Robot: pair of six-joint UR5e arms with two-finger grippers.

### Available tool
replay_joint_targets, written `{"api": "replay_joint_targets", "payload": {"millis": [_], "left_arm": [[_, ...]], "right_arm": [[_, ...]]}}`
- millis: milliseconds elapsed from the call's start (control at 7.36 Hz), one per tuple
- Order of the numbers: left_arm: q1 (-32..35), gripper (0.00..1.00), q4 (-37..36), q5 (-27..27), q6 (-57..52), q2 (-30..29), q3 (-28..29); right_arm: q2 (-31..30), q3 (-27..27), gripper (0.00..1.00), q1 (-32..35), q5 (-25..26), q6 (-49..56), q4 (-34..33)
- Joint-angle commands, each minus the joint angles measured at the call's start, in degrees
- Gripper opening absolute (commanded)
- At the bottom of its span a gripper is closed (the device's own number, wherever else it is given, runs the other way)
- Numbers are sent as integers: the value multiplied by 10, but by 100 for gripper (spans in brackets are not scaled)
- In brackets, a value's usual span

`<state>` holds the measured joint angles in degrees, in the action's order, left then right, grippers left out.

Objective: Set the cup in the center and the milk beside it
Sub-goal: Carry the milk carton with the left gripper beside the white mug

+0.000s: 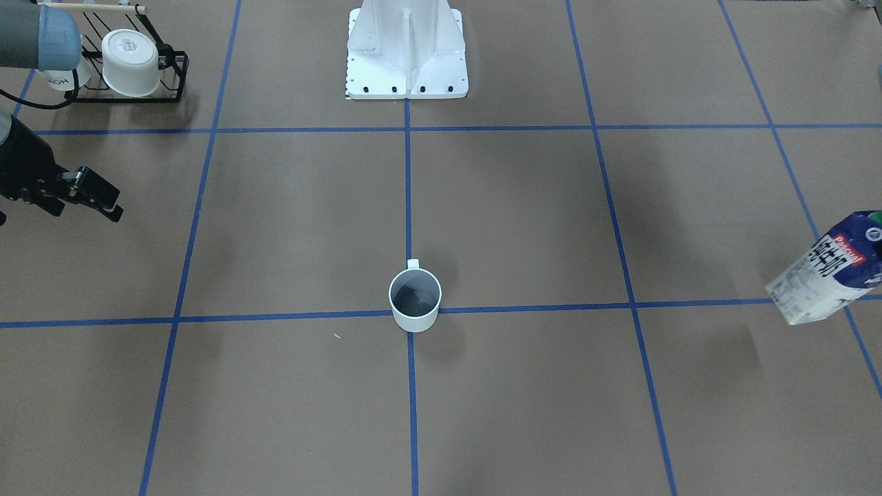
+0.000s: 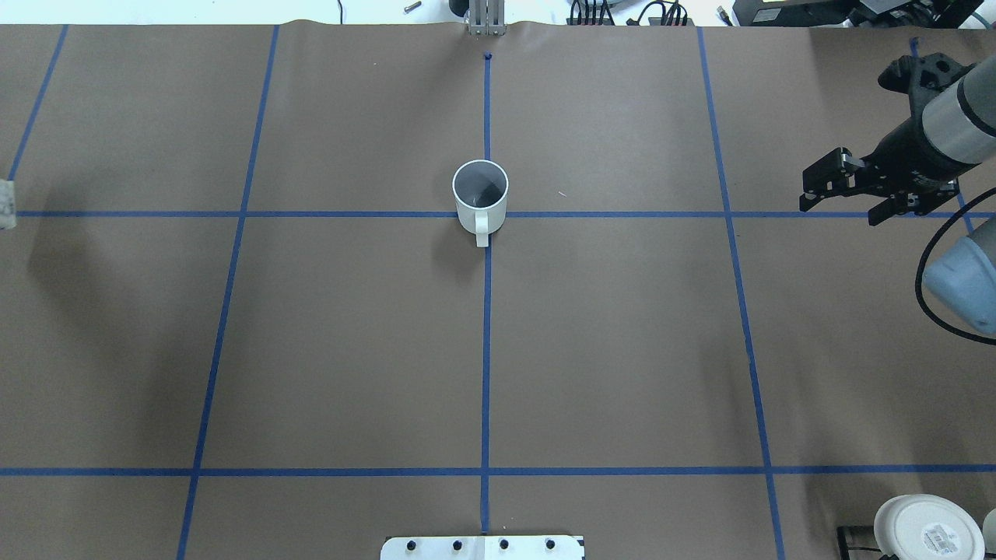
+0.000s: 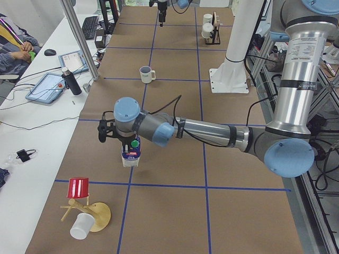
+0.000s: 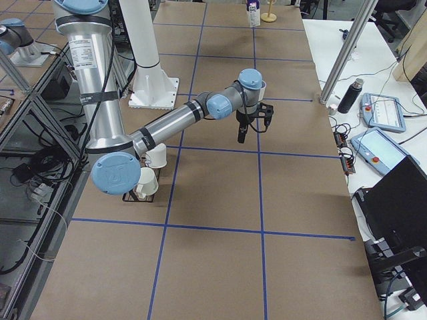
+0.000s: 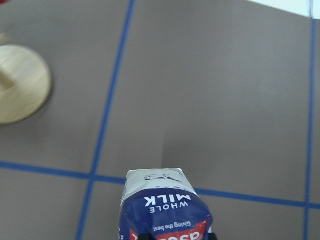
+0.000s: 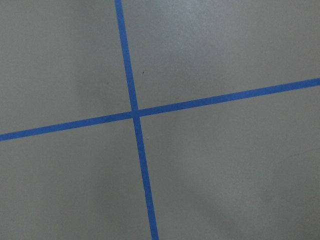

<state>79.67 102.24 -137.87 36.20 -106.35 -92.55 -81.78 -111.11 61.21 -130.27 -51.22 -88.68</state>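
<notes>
- At far left of the overhead view, only a white sliver of the milk (image 2: pixel 6 204) at the frame edge.
- Left gripper (image 3: pixel 131 142) pinching the milk by its upper part, per the left side view and the left wrist camera; carton raised above the counter (image 2: pixel 350 350) near the robot's left end, well apart from the cup, with its shadow on the brown paper beneath.
- In the front-facing view, milk tilted at the right edge, green cap just showing at its top corner.
- In front of the carton in the left side view, a wooden stand (image 3: pixel 92 214) with a red cup (image 3: pixel 78 187) and a white cup (image 3: pixel 80 226).
- In the middle, the cup (image 2: pixel 481 196) upright on the crossing of two blue tape lines (image 2: pixel 485 350), handle pointing toward the robot's base (image 2: pixel 482 547), grey inside visible.
- Right of center, bare brown paper and tape grid.
- At right, right gripper (image 2: pixel 811 191) spread and holding nothing, hovering above the counter, well apart from the cup.
- At near right corner, a black wire rack (image 1: pixel 131 79) holding an upturned white mug (image 1: pixel 129 63).
</notes>
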Motion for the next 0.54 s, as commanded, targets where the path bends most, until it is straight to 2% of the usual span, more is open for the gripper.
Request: {"api": "replay_joint_targets", "payload": {"millis": [0, 136, 272, 408], "left_arm": [[-132, 0, -140, 75, 100, -174, 0], [-192, 0, -176, 100, 132, -229, 6], [-229, 0, -179, 101, 145, -255, 17], [-248, 0, -180, 101, 168, -328, 77]], "right_arm": [[-16, -2, 100, 8, 0, 14, 0], [-18, 1, 100, 8, 5, 23, -1], [-24, 5, 100, 11, 12, 40, -1], [-27, 6, 100, 12, 16, 52, -1]]}}
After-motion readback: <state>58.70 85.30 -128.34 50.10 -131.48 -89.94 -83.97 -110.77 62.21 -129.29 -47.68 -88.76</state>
